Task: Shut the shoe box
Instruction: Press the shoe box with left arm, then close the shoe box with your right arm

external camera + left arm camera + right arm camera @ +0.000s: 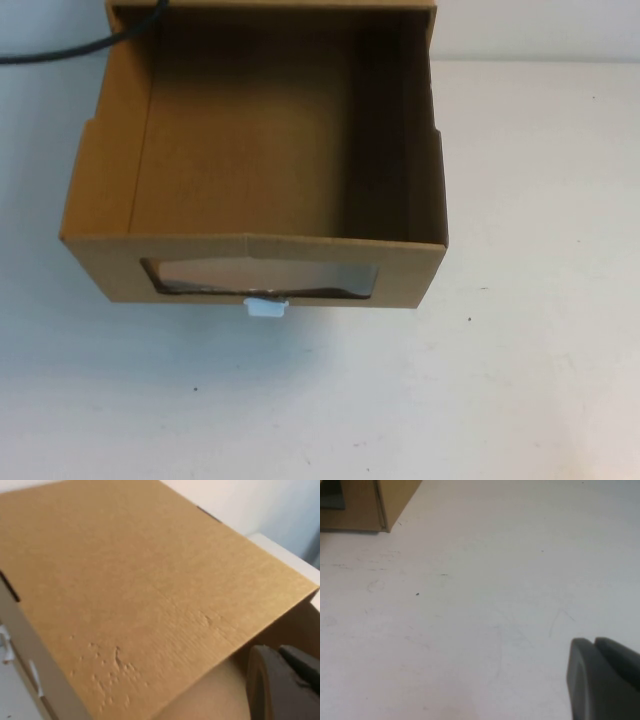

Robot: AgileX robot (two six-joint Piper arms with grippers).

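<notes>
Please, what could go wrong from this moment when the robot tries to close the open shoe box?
1. The shoe box drawer is pulled far out; a push off centre, away from the white pull tab, may jam it.
2. The left gripper sits high over the cardboard and could dent it on the way down.
3. A black cable lies by the rear corner and may snag. The right gripper is over bare table.

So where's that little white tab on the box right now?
In the high view the white pull tab sits at the bottom edge of the shoe box front, just below its clear window, on the side facing the robot. Neither gripper is near it.
</notes>
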